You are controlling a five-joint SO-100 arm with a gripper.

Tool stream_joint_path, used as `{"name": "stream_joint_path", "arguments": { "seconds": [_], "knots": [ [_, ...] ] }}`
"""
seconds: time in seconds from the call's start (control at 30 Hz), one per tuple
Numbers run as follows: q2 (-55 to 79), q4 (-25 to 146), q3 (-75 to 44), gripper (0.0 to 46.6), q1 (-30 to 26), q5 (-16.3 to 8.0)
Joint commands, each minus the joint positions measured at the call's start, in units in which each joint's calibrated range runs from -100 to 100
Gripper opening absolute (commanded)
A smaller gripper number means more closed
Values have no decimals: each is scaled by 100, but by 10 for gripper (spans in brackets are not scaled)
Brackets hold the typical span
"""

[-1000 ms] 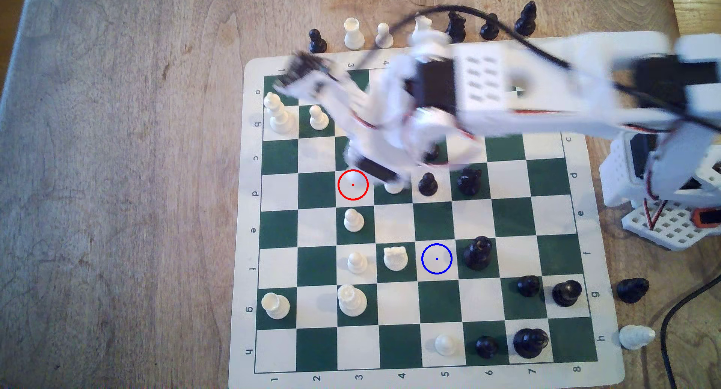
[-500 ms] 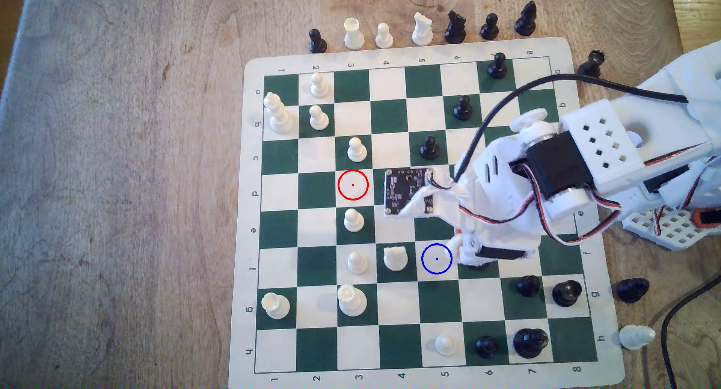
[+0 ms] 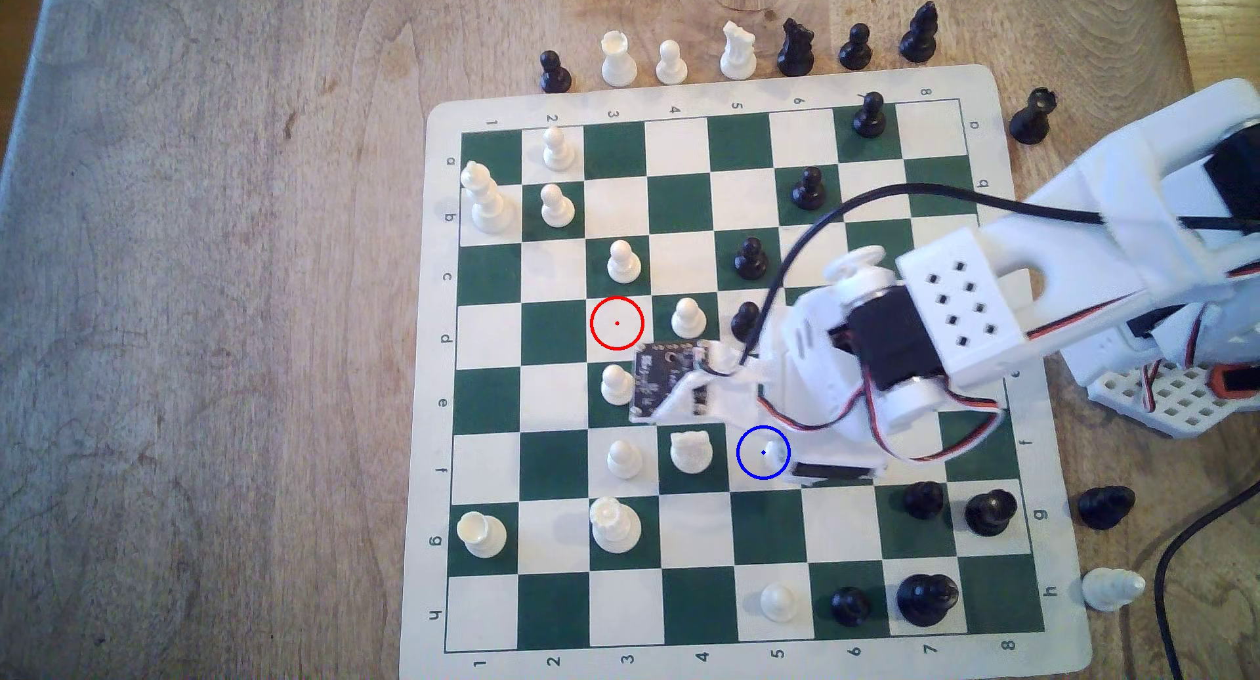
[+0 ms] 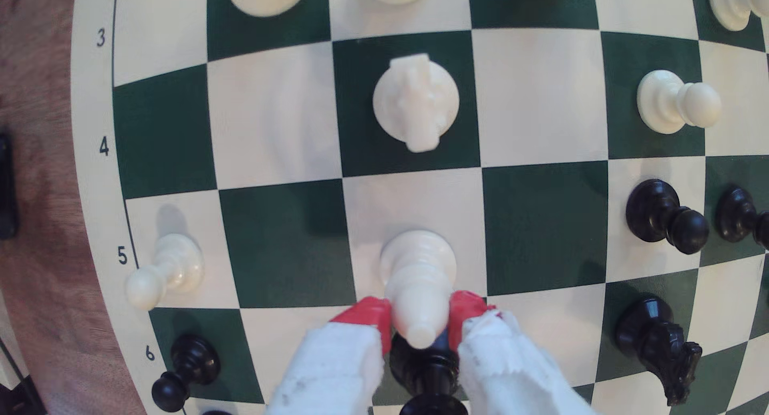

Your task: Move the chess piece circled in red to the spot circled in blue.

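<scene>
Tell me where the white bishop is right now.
In the wrist view, the white bishop is clamped in the pincer over the blue-ringed square, beside the white knight.

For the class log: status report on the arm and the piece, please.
Gripper shut on the bishop. Bishop over the blue-ringed spot. Black piece close behind the fingers.

In the exterior view, the arm (image 3: 954,325) covered most of the chess piece (image 3: 772,443) on the spot (image 3: 753,465), and half of a black pawn (image 3: 744,319). In the wrist view, the claw (image 4: 420,315) fingers (image 4: 366,315) hid the piece's (image 4: 416,282) sides; a black piece (image 4: 428,377) behind was cut off by the picture's edge.
</scene>
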Motion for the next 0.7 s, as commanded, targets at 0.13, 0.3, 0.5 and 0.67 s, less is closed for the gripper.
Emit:
{"name": "stream_joint_path", "arguments": {
  "seconds": [0.13, 0.3, 0.5, 0.67],
  "knots": [
    [107, -129, -827, 5, 81, 15],
    [184, -170, -827, 5, 89, 15],
    [269, -170, -736, 5, 167, 24],
    [294, -170, -736, 87, 167, 54]
  ]
}}
